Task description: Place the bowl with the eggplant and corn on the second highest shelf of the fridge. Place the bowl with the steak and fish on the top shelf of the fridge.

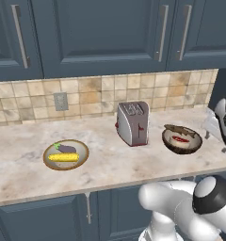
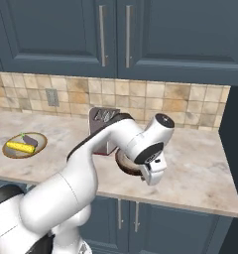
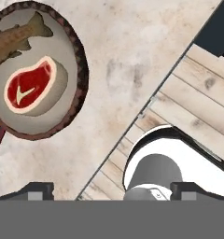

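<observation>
Gripper (image 3: 112,191) fingers wide apart, holding nothing, over the counter (image 3: 132,56). Steak (image 3: 31,85) and fish (image 3: 16,39) bowl (image 3: 79,56) at upper left of hand view; fish's long axis runs roughly left-right, tail right.

Corn (image 1: 63,157), eggplant (image 1: 67,149) bowl left of toaster (image 1: 133,123); steak (image 1: 181,139), seemingly, right.

Toaster, outlet and cabinets around the tabletop

A silver toaster (image 1: 133,123) stands mid-tabletop (image 1: 20,164), nearer the back edge. A grey outlet (image 1: 60,100) sits on the tan tiled backsplash (image 1: 91,96), under blue-grey upper cabinets (image 1: 100,33).
</observation>
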Available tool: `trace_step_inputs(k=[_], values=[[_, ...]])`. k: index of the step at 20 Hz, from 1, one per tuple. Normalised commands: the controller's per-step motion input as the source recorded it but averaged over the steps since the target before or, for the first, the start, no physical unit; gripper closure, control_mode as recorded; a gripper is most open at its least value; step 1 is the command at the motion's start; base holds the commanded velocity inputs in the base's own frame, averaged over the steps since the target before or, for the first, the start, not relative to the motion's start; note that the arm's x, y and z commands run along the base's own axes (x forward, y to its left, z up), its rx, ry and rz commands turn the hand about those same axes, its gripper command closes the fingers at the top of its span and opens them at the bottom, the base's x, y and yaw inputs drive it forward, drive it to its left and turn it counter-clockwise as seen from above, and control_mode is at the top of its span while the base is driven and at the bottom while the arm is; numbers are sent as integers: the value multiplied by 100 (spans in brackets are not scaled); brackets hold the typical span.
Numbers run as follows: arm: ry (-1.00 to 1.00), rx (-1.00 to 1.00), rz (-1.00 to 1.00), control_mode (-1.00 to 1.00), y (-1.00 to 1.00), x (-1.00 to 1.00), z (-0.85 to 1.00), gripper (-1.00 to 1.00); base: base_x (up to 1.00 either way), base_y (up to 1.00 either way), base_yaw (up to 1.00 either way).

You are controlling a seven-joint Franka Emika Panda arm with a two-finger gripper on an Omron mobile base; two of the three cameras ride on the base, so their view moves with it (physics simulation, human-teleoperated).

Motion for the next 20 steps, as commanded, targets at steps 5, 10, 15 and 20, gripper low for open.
trace_step_inputs(k=[5,10,15,20], values=[[3,0,-3,-100,-3,41,-61,-100,0,0,0],[1,0,-4,-100,-7,37,-47,-100,0,0,0],[0,0,-5,-100,-25,41,-33,-100,0,0,0],[-1,0,-1,-100,-10,44,-31,-100,0,0,0]])
